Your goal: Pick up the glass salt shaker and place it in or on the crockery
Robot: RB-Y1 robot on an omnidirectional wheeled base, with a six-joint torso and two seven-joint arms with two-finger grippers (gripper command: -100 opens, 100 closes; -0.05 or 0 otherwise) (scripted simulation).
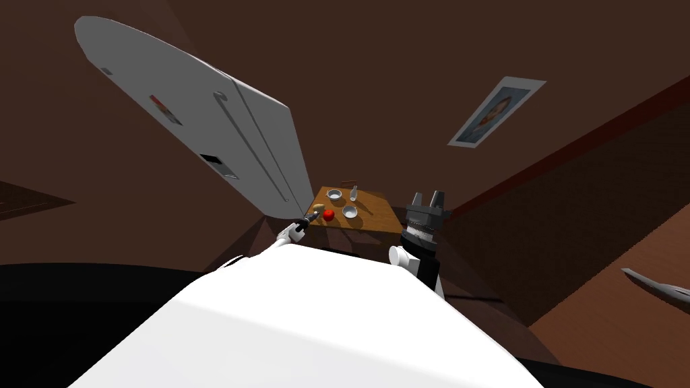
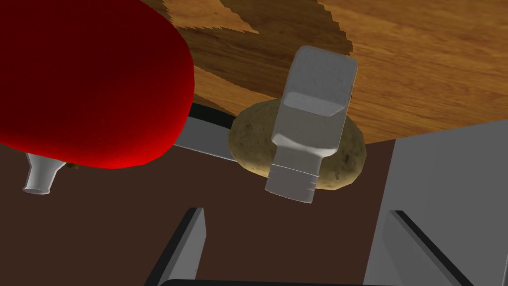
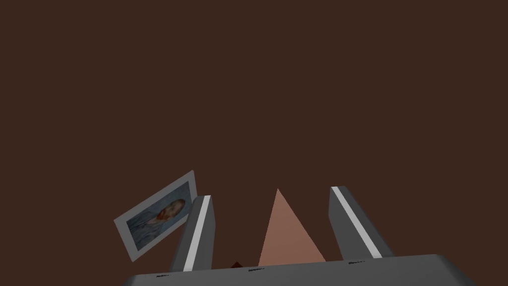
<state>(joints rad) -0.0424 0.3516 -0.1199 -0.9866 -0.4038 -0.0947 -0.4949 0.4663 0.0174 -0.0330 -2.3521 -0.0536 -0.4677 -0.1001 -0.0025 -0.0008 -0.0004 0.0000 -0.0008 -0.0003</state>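
A small wooden table (image 1: 377, 217) carries two white bowls (image 1: 335, 195) (image 1: 350, 211). A pale bottle stands upright to the right of the rear bowl, toward the back. In the left wrist view its pale flared neck (image 2: 38, 179) peeks out from behind a red fruit (image 2: 89, 84). My left gripper (image 1: 308, 220) (image 2: 297, 218) is open at the table's near left corner. A grey square-bodied shaker (image 2: 310, 124) stands just ahead of its fingers, in front of a potato (image 2: 248, 144). My right gripper (image 1: 428, 200) (image 3: 270, 218) is open and raised to the right of the table.
The red fruit (image 1: 328, 215) and the potato (image 1: 318, 209) lie at the table's front left, between my left gripper and the bowls. A tall grey fridge (image 1: 222, 128) stands close on the table's left, and its side (image 2: 446, 198) is right beside my left fingers.
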